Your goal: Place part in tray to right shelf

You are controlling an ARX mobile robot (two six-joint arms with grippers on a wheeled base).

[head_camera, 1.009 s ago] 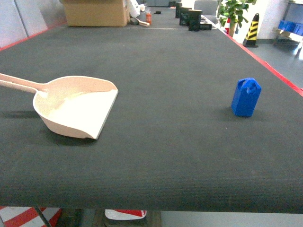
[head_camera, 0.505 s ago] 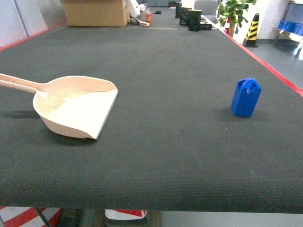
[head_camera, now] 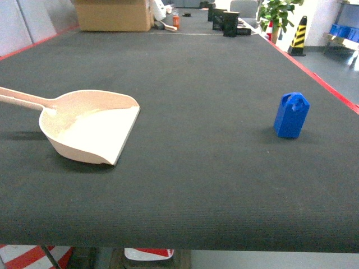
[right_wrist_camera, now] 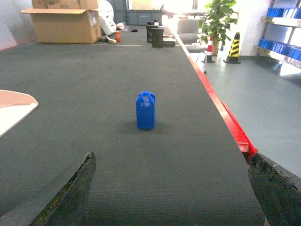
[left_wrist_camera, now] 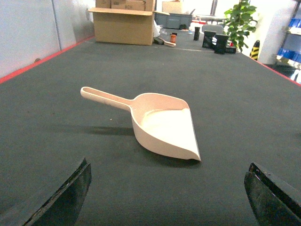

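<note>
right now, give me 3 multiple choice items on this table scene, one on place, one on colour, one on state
1. Where is the part relative to the tray in the head view?
A. inside it
B. apart, to its right
C. on its handle

2. What colour is the tray?
A. cream-beige
B. green
C. black

3. How is the right gripper set?
A. shut on the part
B. shut on the tray
C. open

Answers: 1 B, bare table mat lies between them; 2 A, plain in the left wrist view; 3 C, both fingers stand wide apart, part untouched ahead.
</note>
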